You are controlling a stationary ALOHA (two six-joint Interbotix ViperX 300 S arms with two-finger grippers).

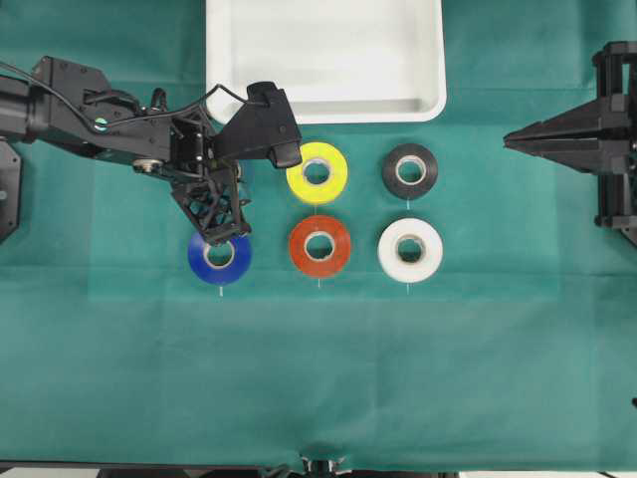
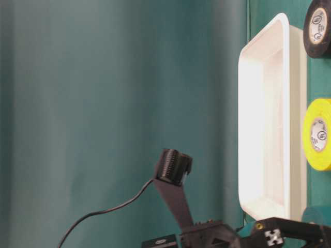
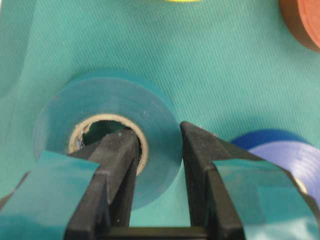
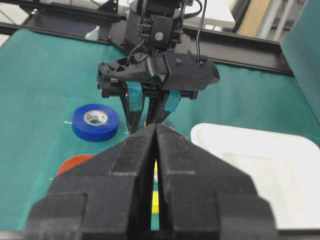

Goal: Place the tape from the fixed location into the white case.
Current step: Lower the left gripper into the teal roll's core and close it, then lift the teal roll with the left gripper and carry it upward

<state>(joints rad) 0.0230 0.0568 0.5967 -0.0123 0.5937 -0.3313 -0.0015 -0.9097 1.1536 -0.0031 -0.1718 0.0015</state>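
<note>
The teal tape (image 3: pixel 150 102) lies on the green cloth, its pale core facing the left wrist camera. My left gripper (image 3: pixel 157 132) is shut on it, one finger (image 3: pixel 117 150) inside the core and the other outside against the roll's wall. From overhead, the left gripper (image 1: pixel 221 224) and its arm cover the tape. The white case (image 1: pixel 323 108) stands at the back, above the rolls, with nothing in it. My right gripper (image 1: pixel 508 139) waits at the right edge with its fingers pressed together and nothing held.
A royal-blue roll (image 1: pixel 219 257) lies just in front of the left gripper. Yellow (image 1: pixel 317 171), red (image 1: pixel 319 246), black (image 1: pixel 410 170) and white (image 1: pixel 410 250) rolls lie in two rows to the right. Bare green cloth fills the front half.
</note>
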